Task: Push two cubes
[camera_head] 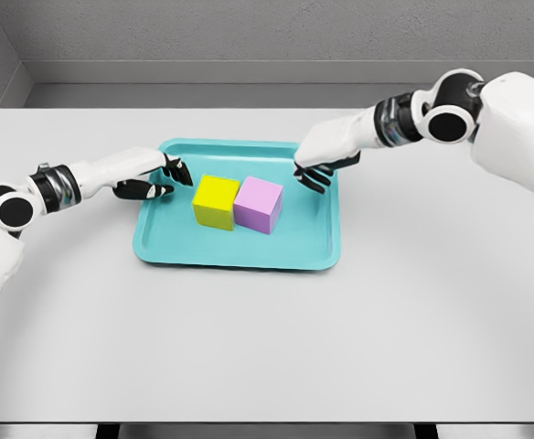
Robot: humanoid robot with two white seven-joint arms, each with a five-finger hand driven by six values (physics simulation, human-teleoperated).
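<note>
- Grey table (249,347) carries a teal tray (240,251) at frame centre; yellow cube (215,201) and pink cube (258,204) sit touching inside
- Left robot hand (162,178) and right robot hand (320,169) flank them, fingers loosely spread, holding nothing
- Cubes look already pressed together; next, probably withdraw both

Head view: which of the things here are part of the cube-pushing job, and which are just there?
Part of the job:
yellow cube, touching the pink cube
pink cube
left hand, open, beside the yellow cube
right hand, open, beside the pink cube

Just there:
teal tray under both cubes
white table
</note>
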